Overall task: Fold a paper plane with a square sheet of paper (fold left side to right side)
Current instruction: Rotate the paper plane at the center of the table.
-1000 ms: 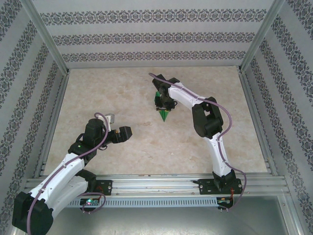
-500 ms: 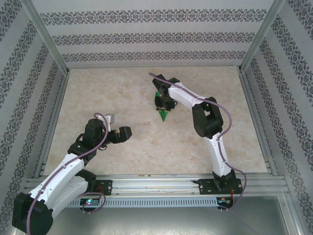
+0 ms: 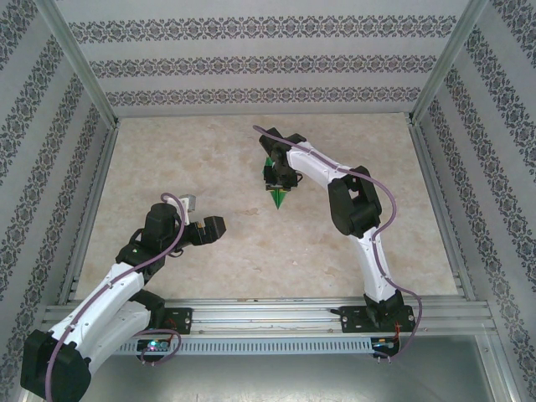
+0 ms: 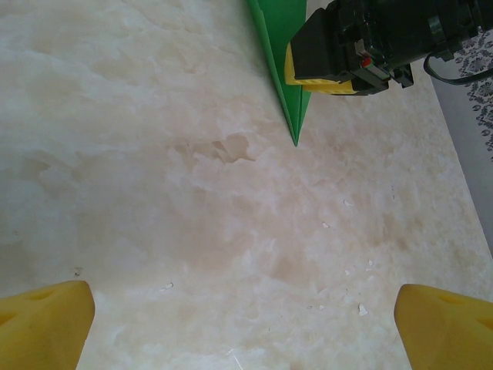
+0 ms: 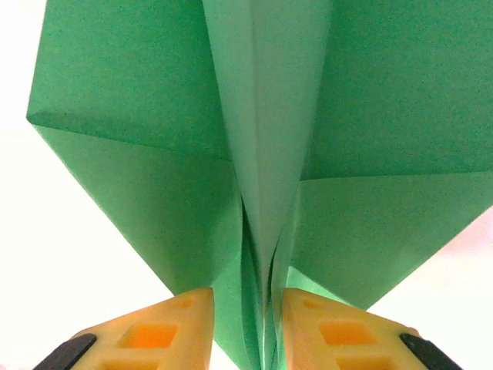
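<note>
On the table (image 3: pixel 251 251), your left gripper (image 3: pixel 210 228) hangs front-left with its fingers spread wide, just as a second ago. Near the middle, your right gripper (image 5: pixel 246 308) pinches the paper plane (image 5: pixel 154 116) by its central fold, nose toward the arm bases, barely shifted.

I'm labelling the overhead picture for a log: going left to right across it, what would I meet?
Going rightward: left end effector → paper plane → right arm's base.
</note>
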Tool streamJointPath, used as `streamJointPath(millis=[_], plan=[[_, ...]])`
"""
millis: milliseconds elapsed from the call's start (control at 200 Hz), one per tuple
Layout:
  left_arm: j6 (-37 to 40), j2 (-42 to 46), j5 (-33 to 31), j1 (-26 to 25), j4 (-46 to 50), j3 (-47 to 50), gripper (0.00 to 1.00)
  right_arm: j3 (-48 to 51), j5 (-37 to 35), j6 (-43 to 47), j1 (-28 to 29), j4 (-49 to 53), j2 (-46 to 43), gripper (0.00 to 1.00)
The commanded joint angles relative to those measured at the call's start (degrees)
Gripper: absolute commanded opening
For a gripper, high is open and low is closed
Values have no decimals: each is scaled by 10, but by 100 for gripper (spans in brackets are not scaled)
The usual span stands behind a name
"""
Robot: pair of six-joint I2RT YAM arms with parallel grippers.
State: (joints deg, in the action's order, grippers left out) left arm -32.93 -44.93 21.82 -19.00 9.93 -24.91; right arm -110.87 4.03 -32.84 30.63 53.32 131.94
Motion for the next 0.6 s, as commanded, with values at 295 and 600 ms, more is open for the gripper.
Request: streamJointPath(millis=[295,600], plan=[[16,7,-11,8,16,-21,100,0,-16,3,3,8,-9,31],[23,3,-18,8,23,-32,100,8,-27,22,4,7,-48,38]])
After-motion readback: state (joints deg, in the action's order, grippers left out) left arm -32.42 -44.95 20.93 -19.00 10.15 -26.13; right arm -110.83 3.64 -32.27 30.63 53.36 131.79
